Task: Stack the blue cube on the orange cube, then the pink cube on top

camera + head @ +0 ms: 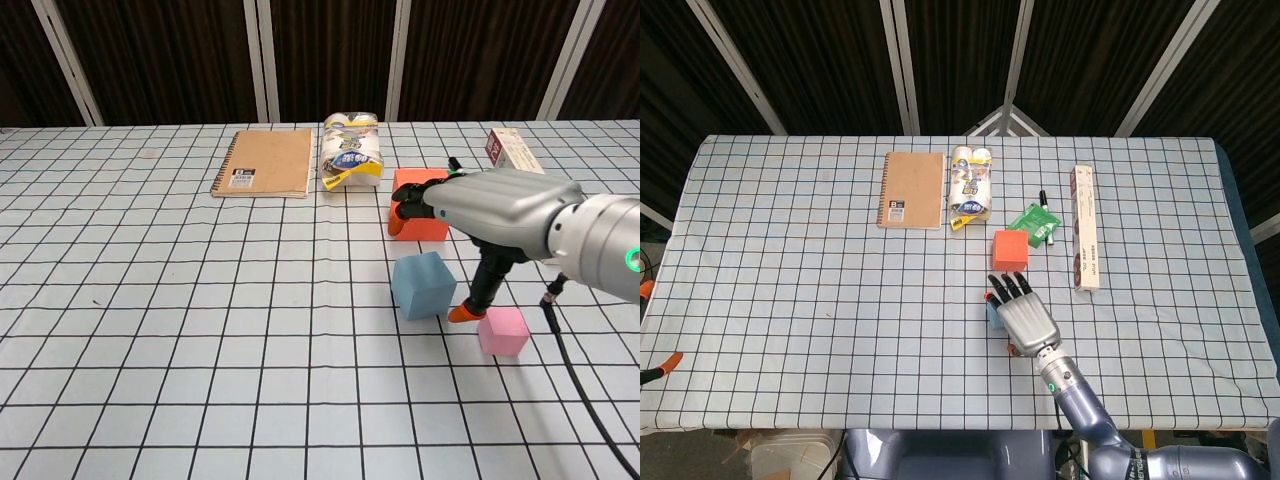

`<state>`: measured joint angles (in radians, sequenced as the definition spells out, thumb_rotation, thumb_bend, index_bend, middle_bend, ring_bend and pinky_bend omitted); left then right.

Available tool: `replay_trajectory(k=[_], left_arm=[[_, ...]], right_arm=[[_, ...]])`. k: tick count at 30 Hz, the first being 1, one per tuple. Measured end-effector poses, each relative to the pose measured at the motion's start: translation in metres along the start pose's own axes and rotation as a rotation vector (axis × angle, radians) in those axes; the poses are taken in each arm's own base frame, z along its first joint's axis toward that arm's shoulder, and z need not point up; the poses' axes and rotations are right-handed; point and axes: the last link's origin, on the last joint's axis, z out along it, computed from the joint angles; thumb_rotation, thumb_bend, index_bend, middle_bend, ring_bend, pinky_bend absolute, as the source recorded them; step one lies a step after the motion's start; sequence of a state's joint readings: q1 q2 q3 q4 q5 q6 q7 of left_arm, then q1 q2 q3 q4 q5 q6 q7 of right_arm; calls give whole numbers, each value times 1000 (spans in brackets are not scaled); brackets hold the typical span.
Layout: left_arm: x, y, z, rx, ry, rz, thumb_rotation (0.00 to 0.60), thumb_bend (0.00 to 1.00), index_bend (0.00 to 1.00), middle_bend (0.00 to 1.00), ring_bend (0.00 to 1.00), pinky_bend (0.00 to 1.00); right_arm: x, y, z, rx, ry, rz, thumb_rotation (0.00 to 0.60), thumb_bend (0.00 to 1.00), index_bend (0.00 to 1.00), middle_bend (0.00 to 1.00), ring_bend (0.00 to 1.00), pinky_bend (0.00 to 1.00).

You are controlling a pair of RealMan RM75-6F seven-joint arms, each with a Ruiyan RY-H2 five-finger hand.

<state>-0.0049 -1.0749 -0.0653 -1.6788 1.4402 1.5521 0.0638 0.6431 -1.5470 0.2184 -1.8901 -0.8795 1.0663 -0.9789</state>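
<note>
The orange cube [1010,250] [412,222] stands mid-table, its upper part hidden by my right hand in the chest view. In front of it is the blue cube [423,285], with only a sliver [991,313] showing in the head view. My right hand [1024,316] [492,208] hovers over the blue cube, fingers spread and holding nothing. Its thumb tip reaches down between the blue cube and the pink cube [503,332]. The head view hides the pink cube under the wrist. Only two spread orange fingertips of my left hand [670,362] show at the left edge.
Behind the cubes lie a brown notebook [911,190], a tissue pack [971,185], a green packet [1037,222] and a black marker [1044,199]. A long narrow box [1086,240] lies to the right of the orange cube.
</note>
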Motion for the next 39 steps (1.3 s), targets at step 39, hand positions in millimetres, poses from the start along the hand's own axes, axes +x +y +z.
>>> replay_trajectory(k=[39], left_arm=[[-5,4,4,36,5,44,600,125,63,0,0,0]], right_arm=[[-10,20,43,-31,-56,2,600,250,390,0,0,0]])
